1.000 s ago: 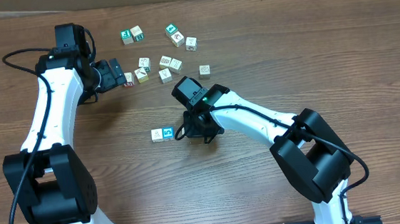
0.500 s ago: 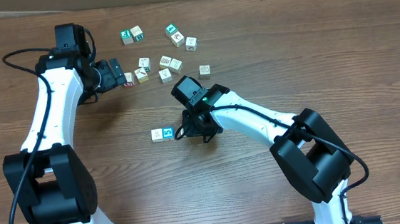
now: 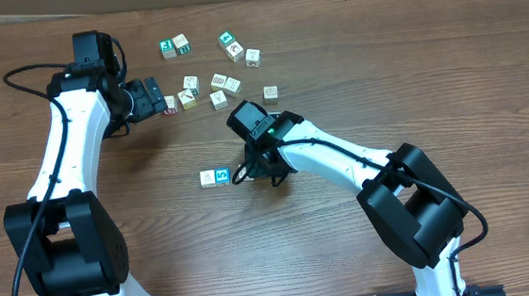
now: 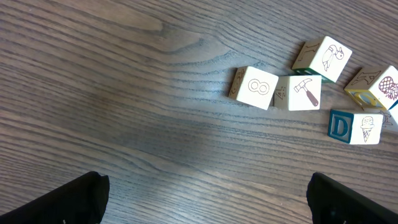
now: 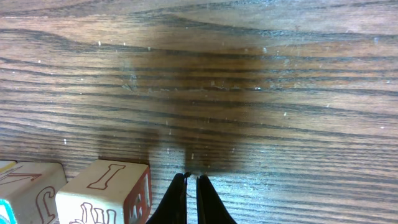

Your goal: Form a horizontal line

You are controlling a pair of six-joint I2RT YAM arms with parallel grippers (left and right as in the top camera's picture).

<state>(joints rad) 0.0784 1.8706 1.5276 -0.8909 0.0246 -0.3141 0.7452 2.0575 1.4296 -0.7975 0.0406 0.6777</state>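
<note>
Wood-grain table [image 3: 447,67], cube row [image 3: 215,176] just beside right gripper [image 5: 191,186], jaws pressed together; left gripper [image 4: 205,196] jaws wide apart; right gripper shifted slightly since a second ago, row unmoved

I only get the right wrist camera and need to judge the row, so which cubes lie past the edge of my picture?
Observer: Overhead, a pale cube and the blue "5" cube sit touching, side by side, next to the right gripper; the right arm hides the rest.
Operator: Where are the spares?
Observer: The loose cubes lie scattered farther up the table, apart from that pair.
Operator: And the left gripper?
Observer: Open and empty, near those loose cubes.
</note>
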